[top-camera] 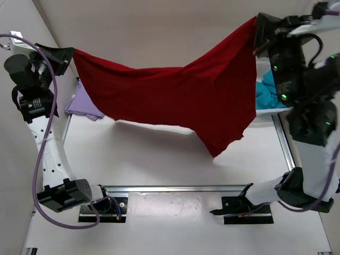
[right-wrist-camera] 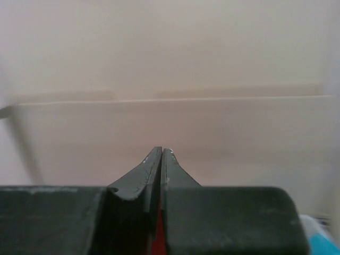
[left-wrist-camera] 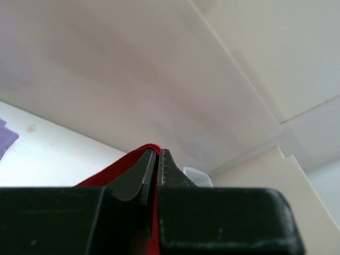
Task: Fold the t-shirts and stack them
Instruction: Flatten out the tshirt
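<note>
A deep red t-shirt [top-camera: 180, 95] hangs stretched in the air between both arms, sagging in the middle with a corner drooping toward the table. My left gripper [top-camera: 71, 51] is shut on its left end, and red cloth [left-wrist-camera: 114, 169] curls over the closed fingertips of that gripper [left-wrist-camera: 158, 151] in the left wrist view. At the upper right my right gripper [top-camera: 258, 24] is shut on the other end; a sliver of red cloth [right-wrist-camera: 159, 234] shows between its closed jaws [right-wrist-camera: 161, 149]. A lavender t-shirt [top-camera: 84, 105] lies on the table at left. A teal t-shirt [top-camera: 268, 91] sits at right, partly hidden.
The white table [top-camera: 159, 159] spreads under the hanging shirt. A metal rail [top-camera: 175, 188] runs along the near edge by the arm bases, and another rail [top-camera: 284, 143] runs down the right side. A pale wall backs the scene.
</note>
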Robot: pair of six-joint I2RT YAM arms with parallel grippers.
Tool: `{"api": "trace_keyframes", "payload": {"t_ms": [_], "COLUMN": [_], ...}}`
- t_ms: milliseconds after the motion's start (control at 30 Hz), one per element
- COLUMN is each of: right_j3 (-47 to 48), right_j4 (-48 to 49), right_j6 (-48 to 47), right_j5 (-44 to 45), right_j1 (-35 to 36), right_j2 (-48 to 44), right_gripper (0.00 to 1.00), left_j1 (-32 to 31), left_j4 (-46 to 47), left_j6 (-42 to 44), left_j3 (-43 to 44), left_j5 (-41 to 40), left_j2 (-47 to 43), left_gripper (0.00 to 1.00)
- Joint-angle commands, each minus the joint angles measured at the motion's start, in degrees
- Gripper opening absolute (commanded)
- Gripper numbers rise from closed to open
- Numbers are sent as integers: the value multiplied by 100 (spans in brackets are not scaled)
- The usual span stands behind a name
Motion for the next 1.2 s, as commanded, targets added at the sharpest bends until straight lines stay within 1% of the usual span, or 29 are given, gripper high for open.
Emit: {"api": "trace_keyframes", "payload": {"t_ms": [0,33,67,100,133,167,200,233,267,300,333,367,400,433,467,500,533,600,633,667,700,733,767,800,867,900,933,1067,1167], "right_j3": [-519,-750,-961,-998,-1015,-1085,-1260,-1288,-1279,-1079,-903,-623,-385,278,868,883,970,1286,1357,1262,1235,1330,1444,1410,1253,1252,1191,436,-346], "right_j4": [1382,1298,923,659,230,138,-2,-151,-414,-529,-696,-863,-943,-1039,-1049,-649,-488,108,346,827,1214,1392,1707,2024,2176,2089,2028,1694,1071], "right_j6": [-1568,-1301,-1072,-426,346,624,966,1335,1451,1496,1523,1575,1628,1707,1916,2171,2295,2541,2569,2638,2778,2875,3172,3445,3544,3501,3466,3115,2710], "right_j5": [1103,729,438,-383,-1435,-1933,-2634,-3224,-3552,-3747,-4123,-4275,-4346,-4433,-4617,-4723,-4890,-4953,-4892,-4822,-4865,-4926,-5118,-5303,-5383,-5436,-5488,-5419,-5261], "right_j1": [-60,-469,-1065,-1454,-2223,-2631,-3131,-3441,-3653,-3724,-3847,-3961,-3997,-4111,-4260,-4426,-4506,-4612,-4630,-4639,-4639,-4804,-4980,-5138,-5289,-5298,-5359,-5395,-5377], "right_j2": [153,143,274,380,581,826,933,1221,1607,1768,2170,2591,3091,3331,3812,3930,3949,3958,3784,3608,3345,3299,3168,3028,2745,2649,2587,2332,1973], "right_gripper": [1,0,0,1,0,0,0,0,0,0,0,0,0,0,0,0,1,0,0,0,0,0,0,0,0,0,0,0,0], "left_j1": [-300,-537,-852,-995,-1275,-1338,-1391,-1435,-1453,-1471,-1488,-1549,-1576,-1620,-1655,-1716,-1752,-1875,-1875,-1867,-1727,-1656,-1508,-1358,-1165,-1085,-1006,-882,-917], "left_j4": [-248,-265,-352,-353,-362,-318,-231,-56,50,69,147,235,140,44,-62,-176,-194,-361,-414,-536,-581,-590,-468,-163,261,358,359,341,675], "left_j6": [265,327,511,739,828,933,917,899,908,943,1004,1005,996,961,874,821,707,601,557,452,225,135,-83,-164,-392,-375,-358,-261,-138], "left_j3": [180,23,-127,-267,-538,-872,-1023,-1407,-1716,-1841,-2025,-2027,-1818,-1581,-1082,-547,-245,1078,1807,2188,2819,3095,3411,3318,2906,2695,2667,2439,1440], "left_j5": [-341,-577,-945,-1436,-1632,-1765,-1766,-1679,-1730,-1757,-1827,-1836,-1845,-1671,-1582,-1416,-1336,-1379,-1475,-1415,-1345,-1170,-1064,-1028,-1001,-1045,-1063,-993,-1098], "left_j2": [-15,64,108,196,275,415,486,600,757,872,1100,1372,1757,2013,2442,2803,2929,3193,3368,3439,3553,3632,3651,3503,3142,3002,2939,2869,2474], "left_gripper": [0,0,0,0,0,0,0,0,0,0,0,0,0,0,0,0,0,0,0,0,0,0,0,0,0,0,0,0,0]}}
